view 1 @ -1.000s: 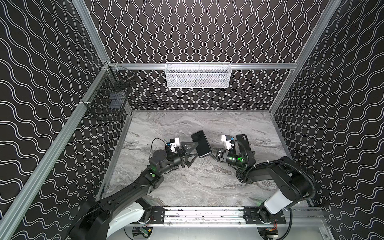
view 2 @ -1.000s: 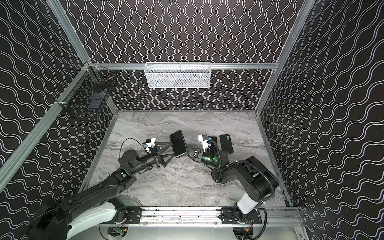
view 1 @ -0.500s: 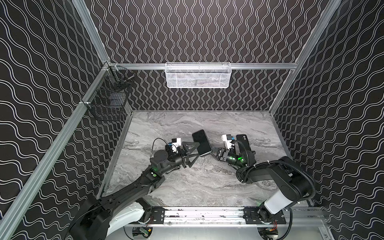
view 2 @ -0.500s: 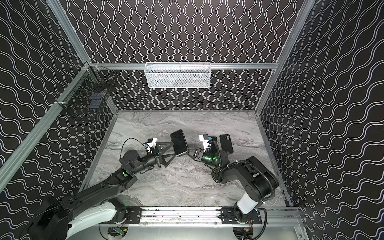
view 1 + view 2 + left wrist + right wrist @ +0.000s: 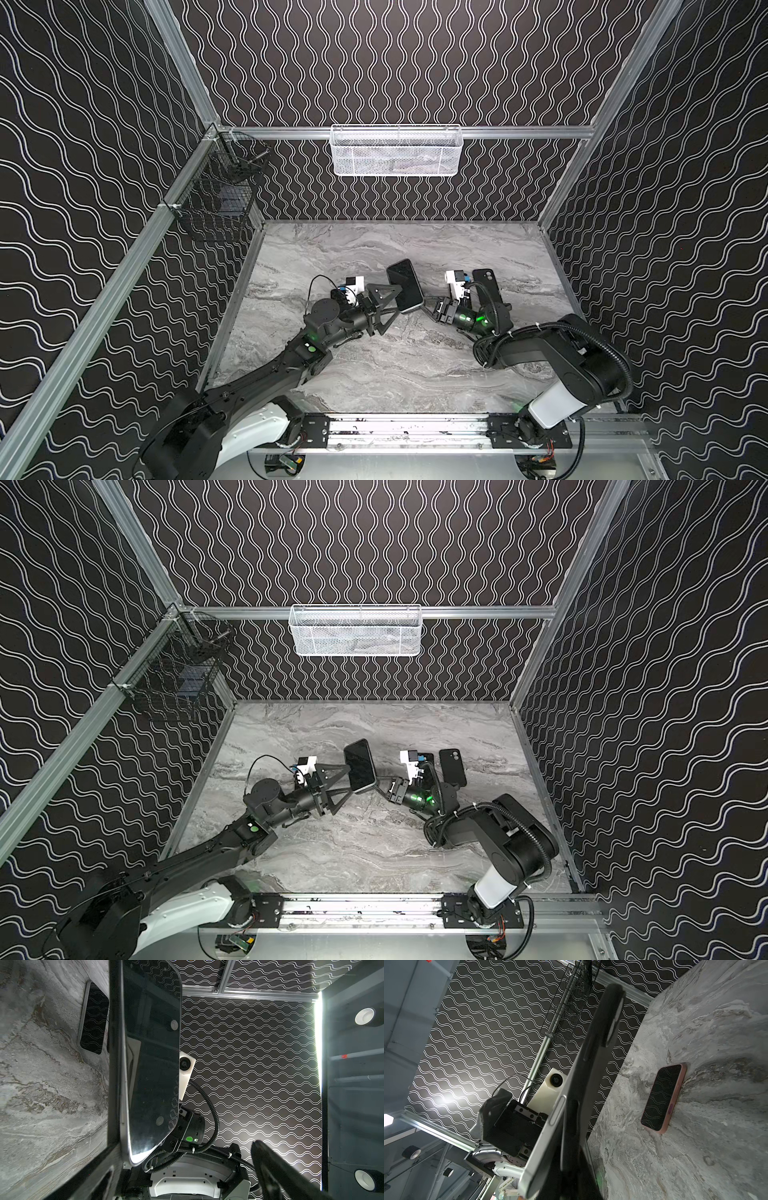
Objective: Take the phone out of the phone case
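while my right pincer [image 5: 427, 306] is pinching the phone [image 5: 404, 282] tight by one corner, my left pincer [image 5: 397, 299] is gaping wide around its edge, clamping nothing.

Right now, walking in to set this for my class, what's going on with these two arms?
The right end effector is shut on a corner of a black-screened phone with a silver edge, holding it tilted above the grey marbled table. The left end effector is wide open, the phone between its jaws but unclamped. A flat black slab with camera holes lies on the table beside the right arm. Whether the held phone wears a case, I cannot tell.
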`<action>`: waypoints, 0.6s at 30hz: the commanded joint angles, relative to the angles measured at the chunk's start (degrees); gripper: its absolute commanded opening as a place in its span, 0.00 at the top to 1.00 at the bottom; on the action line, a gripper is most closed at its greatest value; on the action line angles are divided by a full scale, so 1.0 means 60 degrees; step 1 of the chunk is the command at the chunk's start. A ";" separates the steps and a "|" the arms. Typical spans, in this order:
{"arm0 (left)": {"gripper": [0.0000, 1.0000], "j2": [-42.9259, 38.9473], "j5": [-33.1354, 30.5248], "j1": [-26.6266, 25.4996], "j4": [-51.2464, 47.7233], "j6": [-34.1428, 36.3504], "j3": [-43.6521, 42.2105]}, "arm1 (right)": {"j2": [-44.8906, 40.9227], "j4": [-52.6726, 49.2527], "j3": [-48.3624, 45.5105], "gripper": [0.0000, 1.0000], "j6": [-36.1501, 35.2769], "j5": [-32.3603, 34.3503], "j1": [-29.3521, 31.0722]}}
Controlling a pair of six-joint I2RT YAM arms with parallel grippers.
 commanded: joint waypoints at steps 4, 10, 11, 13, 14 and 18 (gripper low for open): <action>0.01 0.0164 0.0043 -0.0036 0.0588 0.0102 0.0193 | -0.0113 0.1645 -0.0047 0.88 -0.0083 -0.0321 0.0110; 0.03 0.0274 -0.0049 -0.0036 0.0759 0.0095 0.0220 | -0.0088 0.1647 -0.0047 0.88 -0.0083 -0.0332 0.0181; 0.03 0.0319 -0.0031 -0.0035 0.0763 0.0102 0.0262 | -0.0117 0.1648 -0.0075 0.88 -0.0109 -0.0318 0.0187; 0.04 0.0400 -0.0001 -0.0036 0.0801 0.0117 0.0310 | -0.0135 0.1644 -0.0119 0.88 -0.0136 -0.0313 0.0187; 0.05 0.0406 -0.0014 -0.0036 0.0811 0.0116 0.0325 | -0.0131 0.1644 -0.0130 0.88 -0.0138 -0.0332 0.0195; 0.09 0.0461 -0.0081 -0.0036 0.0876 0.0116 0.0323 | -0.0158 0.1647 -0.0165 0.88 -0.0128 -0.0350 0.0202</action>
